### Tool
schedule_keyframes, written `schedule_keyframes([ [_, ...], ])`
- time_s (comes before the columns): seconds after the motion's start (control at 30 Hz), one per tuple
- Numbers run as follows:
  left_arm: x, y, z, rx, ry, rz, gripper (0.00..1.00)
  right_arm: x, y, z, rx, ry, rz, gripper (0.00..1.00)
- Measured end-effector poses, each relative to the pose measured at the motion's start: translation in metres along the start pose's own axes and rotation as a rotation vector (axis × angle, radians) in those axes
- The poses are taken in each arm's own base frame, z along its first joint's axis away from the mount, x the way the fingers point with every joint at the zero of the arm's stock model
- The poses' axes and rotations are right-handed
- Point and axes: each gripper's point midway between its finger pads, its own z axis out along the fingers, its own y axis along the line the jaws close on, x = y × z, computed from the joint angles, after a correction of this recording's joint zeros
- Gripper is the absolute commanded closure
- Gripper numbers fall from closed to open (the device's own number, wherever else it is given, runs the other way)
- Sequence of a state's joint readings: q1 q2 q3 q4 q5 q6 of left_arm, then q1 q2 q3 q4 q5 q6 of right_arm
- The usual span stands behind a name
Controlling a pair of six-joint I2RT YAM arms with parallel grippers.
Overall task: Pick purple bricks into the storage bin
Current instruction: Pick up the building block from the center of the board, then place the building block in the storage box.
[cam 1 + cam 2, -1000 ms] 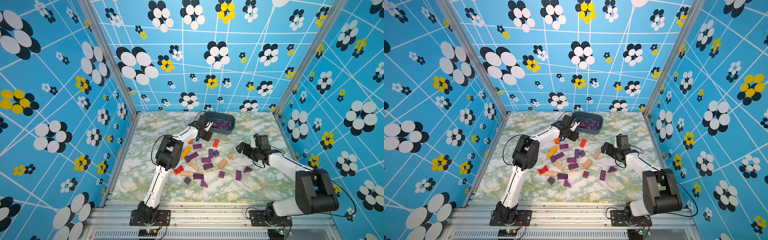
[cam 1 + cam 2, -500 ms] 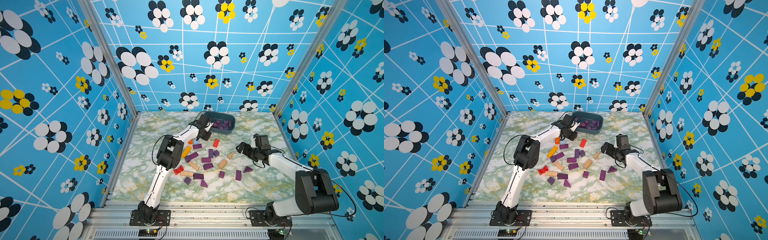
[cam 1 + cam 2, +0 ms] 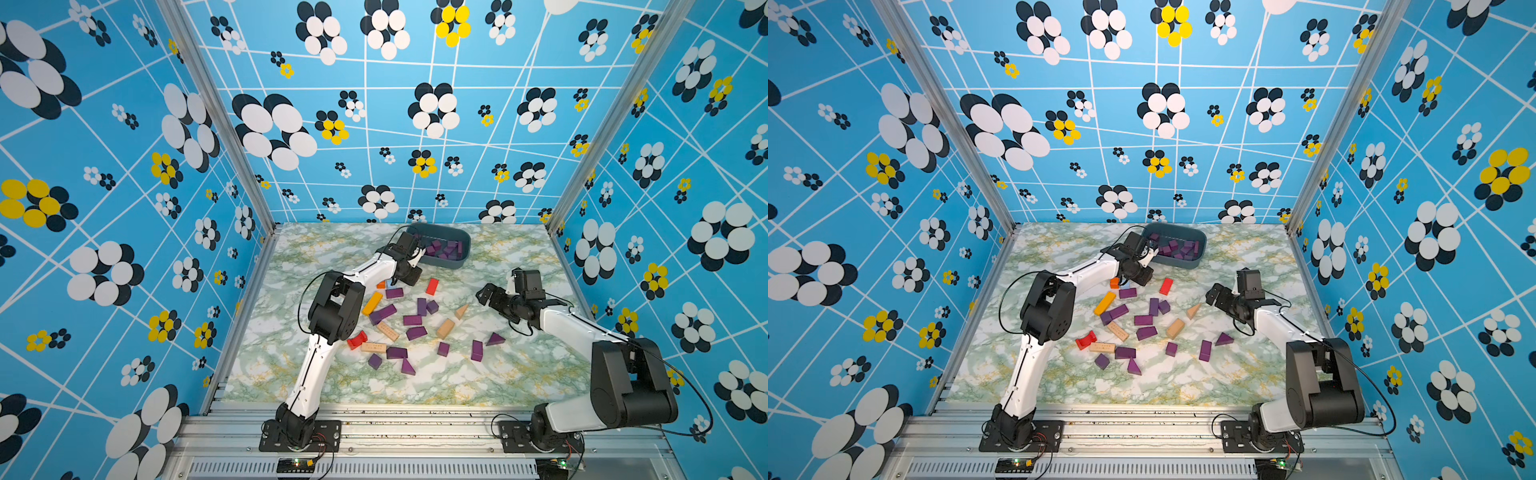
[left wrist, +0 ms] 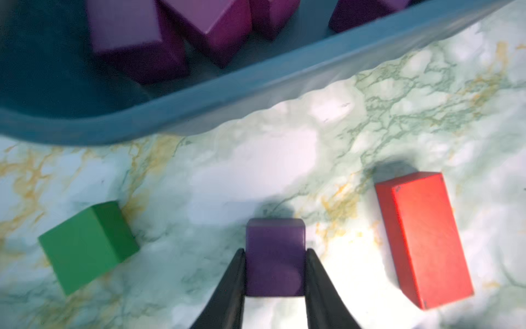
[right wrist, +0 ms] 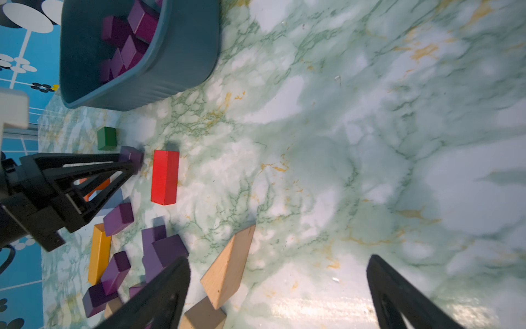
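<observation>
Starting near us, many purple bricks point(image 3: 397, 353) lie loose on the table point(image 3: 415, 382). On the right, our right gripper point(image 5: 279, 260) hangs wide open and empty, beside a tan wedge point(image 5: 227, 265). Farther back, our left gripper point(image 4: 275, 250) is closed on one purple cube point(image 4: 274, 233); we cannot tell if it is off the table yet. The tips pinch only part of it, so we think it could slip or twist out if we lift fast. A green block point(image 4: 88, 245) and a red block point(image 4: 424, 239) sit close, one on each side, and a low swing could knock them. Farthest is the bin point(image 4: 227, 94), just past the cube, with purple bricks inside. Its wall stands up, so a low carry could bump the cube and drop it outside.
</observation>
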State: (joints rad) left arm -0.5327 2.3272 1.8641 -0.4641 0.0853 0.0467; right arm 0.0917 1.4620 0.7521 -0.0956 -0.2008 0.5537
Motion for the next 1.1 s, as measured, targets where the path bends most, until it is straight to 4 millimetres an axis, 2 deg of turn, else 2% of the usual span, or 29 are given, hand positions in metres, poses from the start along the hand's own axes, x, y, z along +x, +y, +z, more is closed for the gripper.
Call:
schedule_keyframes([
  [0.2,-0.029,-0.005,-0.033,0.016,-0.090,-0.019,0.66,0.000,0.000,0.000,0.000,0.000,0.008,0.01],
  [0.47,-0.099,-0.005,-0.072,0.020,-0.269,-0.005,0.65,0.005,-0.001,0.006,-0.004,0.027,0.017,0.01],
  [0.53,-0.114,-0.003,-0.075,0.017,-0.307,-0.006,0.64,0.006,-0.001,0.006,-0.006,0.029,0.018,0.01],
  [0.57,-0.121,-0.001,-0.074,0.016,-0.326,-0.011,0.61,0.006,-0.001,0.006,-0.008,0.030,0.020,0.01],
  [0.63,-0.129,0.005,-0.068,0.013,-0.348,-0.028,0.37,0.006,0.000,0.006,-0.010,0.032,0.022,0.01],
  [0.67,-0.130,0.010,-0.062,0.012,-0.351,-0.041,0.22,0.006,0.000,0.006,-0.012,0.032,0.024,0.01],
  [0.73,-0.131,0.019,-0.049,0.006,-0.350,-0.054,0.00,0.007,0.001,0.006,-0.016,0.035,0.025,0.01],
  [0.87,-0.119,0.033,-0.025,-0.019,-0.314,-0.080,0.01,0.007,0.004,0.006,-0.031,0.040,0.032,0.01],
  [0.93,-0.117,0.036,-0.022,-0.031,-0.309,-0.083,0.01,0.005,0.006,0.006,-0.047,0.035,0.038,0.01],
  [1.1,-0.112,0.039,-0.040,-0.069,-0.330,-0.085,0.01,-0.006,0.014,0.007,-0.116,0.015,0.085,0.01],
])
